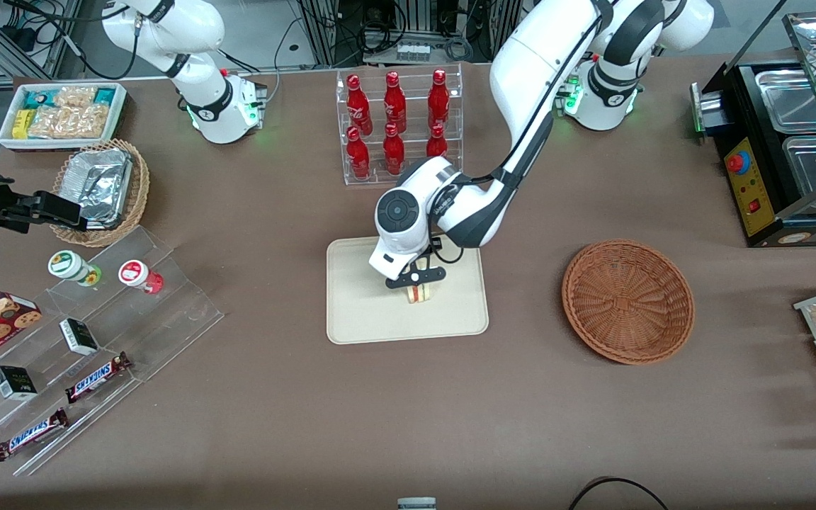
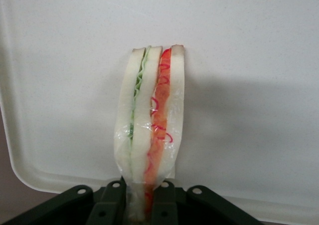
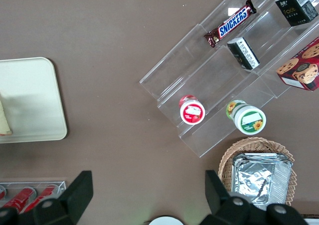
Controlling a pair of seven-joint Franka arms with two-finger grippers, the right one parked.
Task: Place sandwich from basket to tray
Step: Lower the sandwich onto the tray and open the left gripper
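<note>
Front view, gripper: black two-finger gripper [image 1: 418, 280] of the left arm, at frame centre, low over the tray, clenched on the sandwich.
Front view, sandwich: small wedge of pale white bread with red-orange and green filling stripes [image 1: 420, 293], held at its upper end between the fingers, lower end at the tray surface; contact with the tray not clear.
Front view, tray: flat rectangular cream-beige tray with rounded corners [image 1: 362, 312], centre of frame, slightly below the middle.
Front view, basket: round shallow reddish-brown woven wicker basket [image 1: 627, 300], right of centre, well apart from the tray, toward the working arm's end of the table, nothing inside.
Front view, other items: clear acrylic rack of red bottles [image 1: 397, 124] above the tray in the frame, farther from the camera; lighter tan wicker basket holding a foil container [image 1: 101, 190] at left; clear stepped display with chocolate bars and small boxes [image 1: 89, 354] at lower left.
Left wrist view, sandwich: wedge [image 2: 152, 115] seen edge-on, bread layers with green and red-orange stripes, wrapped in clear film, one end pinched between the dark fingers [image 2: 112, 200].
Left wrist view, tray: pale surface [image 2: 249, 85] filling the background under the sandwich, rounded rim visible.
Right wrist view, tray: cream corner [image 3: 35, 100] at the left edge of the frame, with a sliver of the sandwich [image 3: 4, 122] on it at the very edge.
Right wrist view, other items: stepped display [image 3: 229, 70] at upper right, foil container in the tan basket [image 3: 259, 172] at lower right.
</note>
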